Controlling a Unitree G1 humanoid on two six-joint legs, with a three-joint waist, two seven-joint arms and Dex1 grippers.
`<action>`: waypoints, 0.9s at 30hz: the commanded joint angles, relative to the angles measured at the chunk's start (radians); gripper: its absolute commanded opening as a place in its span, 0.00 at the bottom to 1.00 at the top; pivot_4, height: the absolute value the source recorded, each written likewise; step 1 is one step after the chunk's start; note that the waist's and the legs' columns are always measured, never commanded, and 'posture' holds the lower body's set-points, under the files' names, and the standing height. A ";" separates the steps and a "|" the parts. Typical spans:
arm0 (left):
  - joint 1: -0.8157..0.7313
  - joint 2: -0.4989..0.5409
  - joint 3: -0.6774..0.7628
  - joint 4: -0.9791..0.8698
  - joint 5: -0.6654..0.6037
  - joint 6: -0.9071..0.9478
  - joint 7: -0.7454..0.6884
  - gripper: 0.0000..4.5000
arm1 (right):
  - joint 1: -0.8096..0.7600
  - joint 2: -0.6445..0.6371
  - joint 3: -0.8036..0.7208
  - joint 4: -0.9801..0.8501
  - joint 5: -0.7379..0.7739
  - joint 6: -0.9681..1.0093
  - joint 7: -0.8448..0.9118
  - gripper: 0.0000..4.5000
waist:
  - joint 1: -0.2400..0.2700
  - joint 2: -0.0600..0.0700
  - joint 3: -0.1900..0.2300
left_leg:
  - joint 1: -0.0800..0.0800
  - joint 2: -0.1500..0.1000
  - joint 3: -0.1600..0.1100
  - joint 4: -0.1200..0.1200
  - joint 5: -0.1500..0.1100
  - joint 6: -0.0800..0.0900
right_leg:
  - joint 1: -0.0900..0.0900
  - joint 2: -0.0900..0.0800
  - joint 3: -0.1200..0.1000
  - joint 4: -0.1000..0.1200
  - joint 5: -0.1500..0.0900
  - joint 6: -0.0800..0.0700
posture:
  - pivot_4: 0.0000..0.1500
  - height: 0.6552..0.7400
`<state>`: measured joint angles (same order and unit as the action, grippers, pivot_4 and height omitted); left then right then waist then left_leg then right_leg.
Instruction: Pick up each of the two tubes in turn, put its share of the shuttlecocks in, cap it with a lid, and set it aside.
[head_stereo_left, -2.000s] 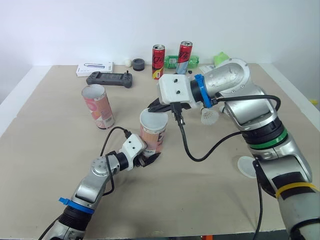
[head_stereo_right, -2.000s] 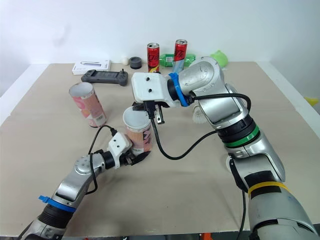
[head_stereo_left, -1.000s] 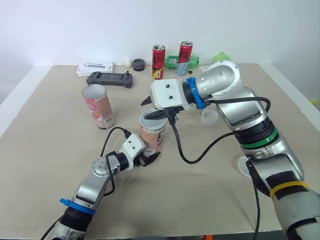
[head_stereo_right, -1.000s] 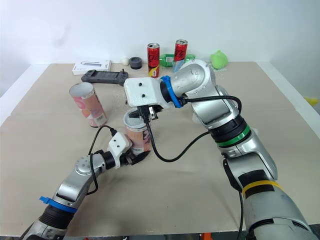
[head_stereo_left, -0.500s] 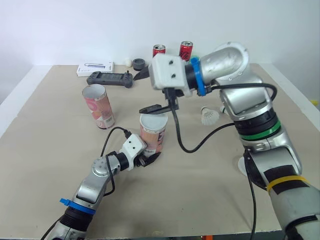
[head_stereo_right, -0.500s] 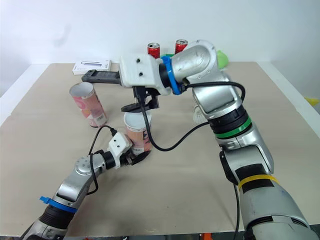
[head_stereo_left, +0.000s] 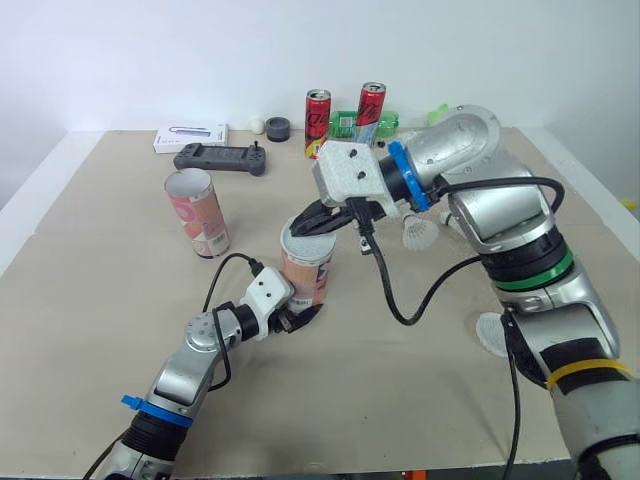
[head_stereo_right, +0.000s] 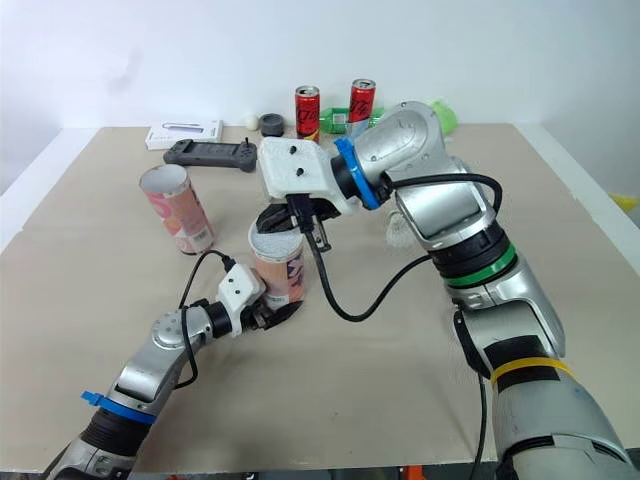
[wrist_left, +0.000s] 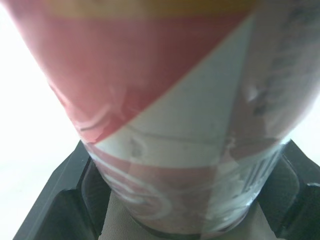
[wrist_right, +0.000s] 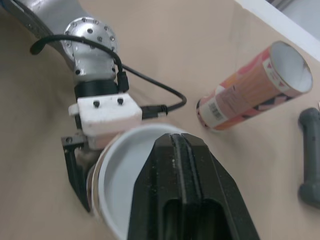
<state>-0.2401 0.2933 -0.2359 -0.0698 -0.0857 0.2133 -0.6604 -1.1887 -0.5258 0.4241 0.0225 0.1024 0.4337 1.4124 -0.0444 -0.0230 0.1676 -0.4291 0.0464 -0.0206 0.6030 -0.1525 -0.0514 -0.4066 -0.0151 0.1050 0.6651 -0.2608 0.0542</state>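
Two tubes stood on the table (head_stereo_left: 90, 300), both printed in pink, red and white. The capped tube (head_stereo_left: 305, 268) was near the table's middle, upright, with a white lid (wrist_right: 120, 170) seated over its mouth, so its contents could not be seen. The open tube (head_stereo_left: 198, 213) stood well apart toward 10 o'clock from it, leaning slightly, its white inside showing bare as far down as could be seen. One shuttlecock (head_stereo_left: 420, 233) lay on the table toward 3 o'clock of the capped tube, and a spare lid (head_stereo_left: 490, 333) lay flat toward 4 o'clock, partly behind the right arm. A barcode showed low on the open tube in the right wrist view, but no lettering on either tube could be read. At 12 o'clock, by the far edge, stood two red cans (head_stereo_left: 317, 111), with a green bottle (head_stereo_left: 346, 124) lying between them; their writing was too small to make out. A dark controller (head_stereo_left: 220, 157) and a white box (head_stereo_left: 190, 137) lay toward 11 o'clock. The left gripper (head_stereo_left: 298, 315) clasped the capped tube at its base from the 8 o'clock side, one of its black fingers (wrist_left: 50, 210) on each flank of it. The right gripper (head_stereo_left: 312, 222) hung over the lid with its two fingers pressed together; whether they touched the lid could not be told.
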 joint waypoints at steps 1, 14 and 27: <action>0.011 -0.003 -0.025 0.018 0.011 0.005 -0.001 0.79 | -0.012 0.001 -0.003 0.008 -0.012 0.017 -0.012 0.01 | 0.000 0.000 0.000 | 0.000 0.000 0.000 0.000 0.000 0.000 | 0.000 0.000 0.000 0.000 0.000 0.000 | 1.00 1.00; 0.007 -0.008 -0.024 0.020 0.010 0.004 0.001 0.79 | 0.015 0.058 0.043 0.063 -0.044 0.016 -0.026 0.01 | -0.001 0.000 0.000 | 0.001 0.000 0.000 0.000 0.000 0.000 | 0.001 0.000 0.000 0.000 0.000 0.000 | 1.00 1.00; 0.008 -0.001 -0.019 0.014 0.009 0.007 -0.002 0.79 | 0.154 0.102 0.012 0.080 -0.022 -0.015 -0.051 0.01 | -0.003 0.004 -0.004 | 0.004 0.001 0.000 0.000 0.000 0.000 | 0.003 0.001 0.000 0.000 0.000 -0.001 | 1.00 1.00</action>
<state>-0.2358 0.2927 -0.2292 -0.0609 -0.0890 0.2204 -0.6583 -1.0776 -0.4417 0.3789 0.0902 0.0806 0.4112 1.3484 -0.0476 -0.0195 0.1633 -0.4246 0.0469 -0.0202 0.6023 -0.1525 -0.0515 -0.4033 -0.0144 0.1053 0.6652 -0.2607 0.0534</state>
